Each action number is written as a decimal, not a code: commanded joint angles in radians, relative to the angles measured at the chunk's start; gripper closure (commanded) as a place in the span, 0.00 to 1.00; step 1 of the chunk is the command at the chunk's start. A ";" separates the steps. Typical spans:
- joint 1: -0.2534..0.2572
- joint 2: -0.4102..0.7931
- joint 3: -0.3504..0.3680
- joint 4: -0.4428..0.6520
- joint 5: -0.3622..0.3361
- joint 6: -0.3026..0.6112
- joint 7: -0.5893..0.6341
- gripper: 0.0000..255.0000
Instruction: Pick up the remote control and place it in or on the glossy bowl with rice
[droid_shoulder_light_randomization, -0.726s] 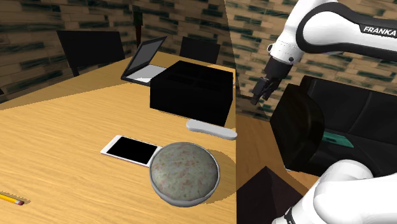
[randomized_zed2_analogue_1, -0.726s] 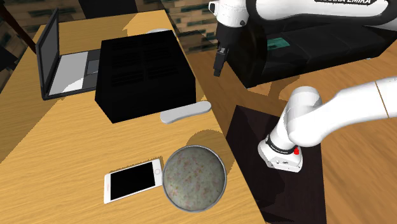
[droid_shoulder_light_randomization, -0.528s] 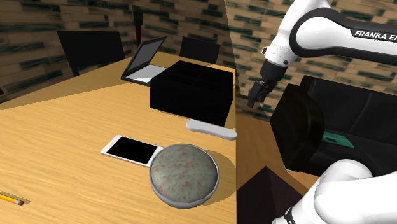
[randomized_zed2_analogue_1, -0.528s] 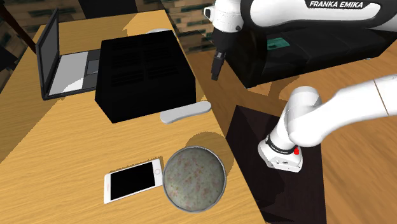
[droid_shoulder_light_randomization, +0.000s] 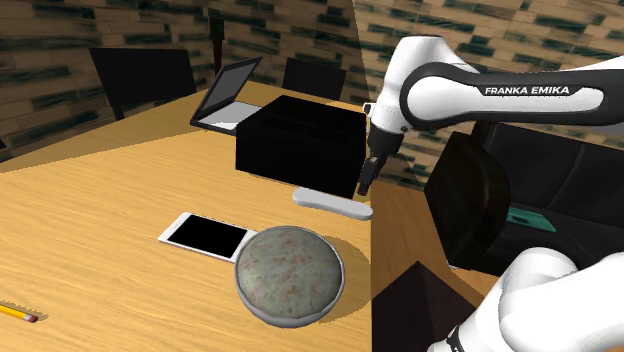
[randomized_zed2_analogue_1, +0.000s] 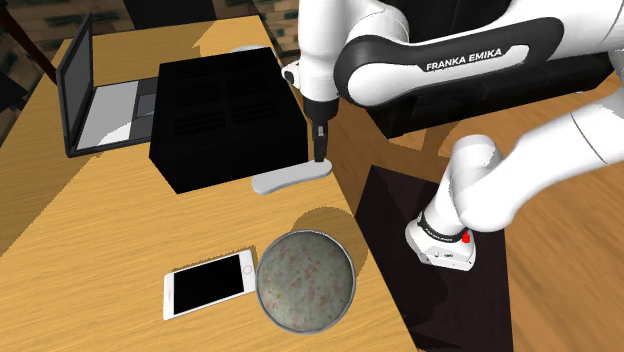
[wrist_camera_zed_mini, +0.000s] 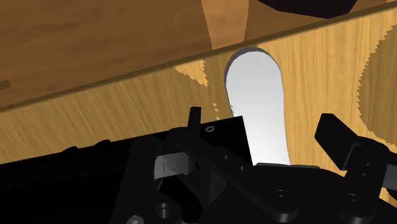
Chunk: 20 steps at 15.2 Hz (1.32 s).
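Wood surface (droid_shoulder_light_randomization: 100, 200) is seen bearing the remote (droid_shoulder_light_randomization: 333, 205) just beneath the tool (droid_shoulder_light_randomization: 366, 185), whose fingers (wrist_camera_zed_mini: 343, 143) are held apart across the remote's long axis.

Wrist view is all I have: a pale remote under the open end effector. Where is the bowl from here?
Observer: The bowl sits apart from the remote, nearer the camera in the shoulder view.
Operator: What's on the remote's other side?
Observer: A black box stands close beside it, opposite the bowl.
Operator: Anything next to the bowl?
Observer: A phone lies flat beside it, on the shoulder view's left.
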 joint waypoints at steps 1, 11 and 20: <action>0.023 0.051 0.010 -0.020 -0.005 0.055 -0.042 0.00; 0.035 0.099 0.015 -0.105 -0.008 0.183 -0.053 0.00; 0.037 0.103 0.010 -0.104 -0.010 0.185 -0.054 1.00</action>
